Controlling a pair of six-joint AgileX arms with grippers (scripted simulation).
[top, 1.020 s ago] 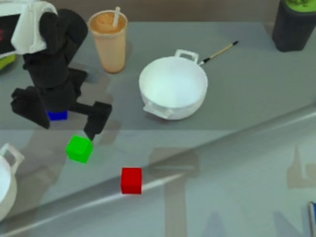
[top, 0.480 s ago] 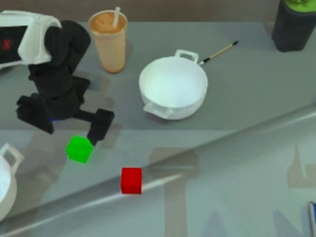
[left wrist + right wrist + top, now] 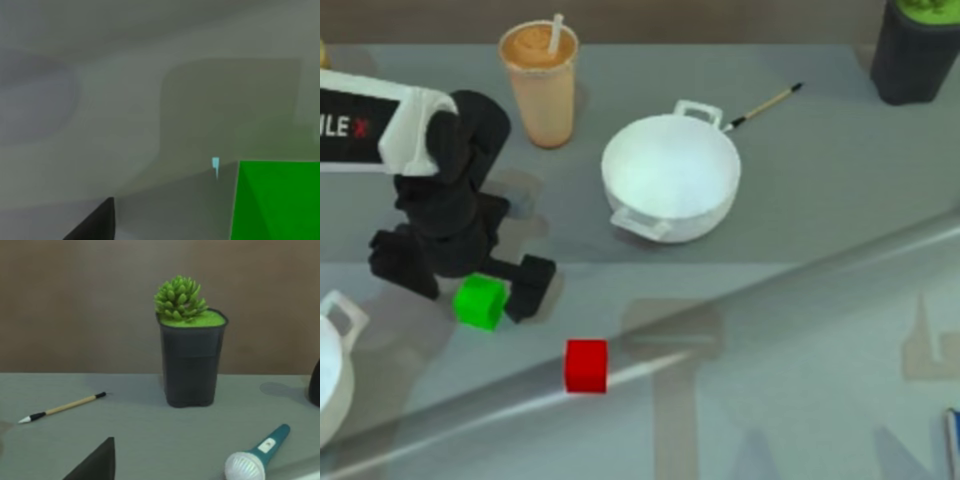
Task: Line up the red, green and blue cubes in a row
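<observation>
The left gripper has come down from beside the drink cup and now straddles the green cube — fingers apart, not yet closed; a grasp looks imminent. The blue cube is hidden under the arm. Just beyond, the red cube sits apart with open bench around it — room for a row. Farther off stands the white pot. The right arm is parked out of the top view.

Left hand low, fingers apart.
</observation>
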